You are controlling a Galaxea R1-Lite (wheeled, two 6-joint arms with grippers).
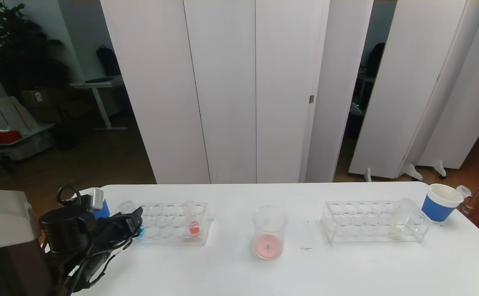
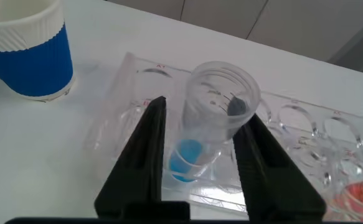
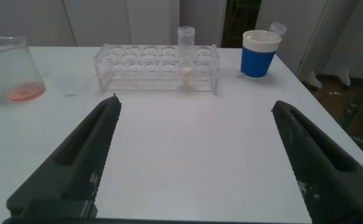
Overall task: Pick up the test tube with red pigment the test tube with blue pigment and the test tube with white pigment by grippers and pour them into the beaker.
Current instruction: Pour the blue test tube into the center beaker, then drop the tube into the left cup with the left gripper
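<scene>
1. The test tube with blue pigment (image 2: 215, 118) is seen standing roughly upright at the left end of the left rack (image 1: 173, 224), its long axis vertical, open mouth up and blue liquid at the rounded bottom.
2. The left gripper (image 2: 200, 155) is placed at the table's (image 1: 346, 267) left edge, its fingers (image 2: 141, 155) straddling that tube close on either side; whether they are pressed against it cannot be told.
3. A blue paper cup (image 2: 25, 50) is seen just beyond the rack's end.
4. A tube with red liquid (image 1: 193, 224) stands upright farther along the same rack.
5. The beaker (image 1: 269, 232), upright with pink liquid at its base, is found mid-table between the racks.
6. The test tube with white pigment (image 3: 186, 56) stands upright in the right rack (image 3: 156, 65), beside a second blue cup (image 3: 259, 53).
7. The right gripper (image 3: 197, 162) is held low over the bare tabletop, well short of that rack, its fingers spread wide with nothing between them.
</scene>
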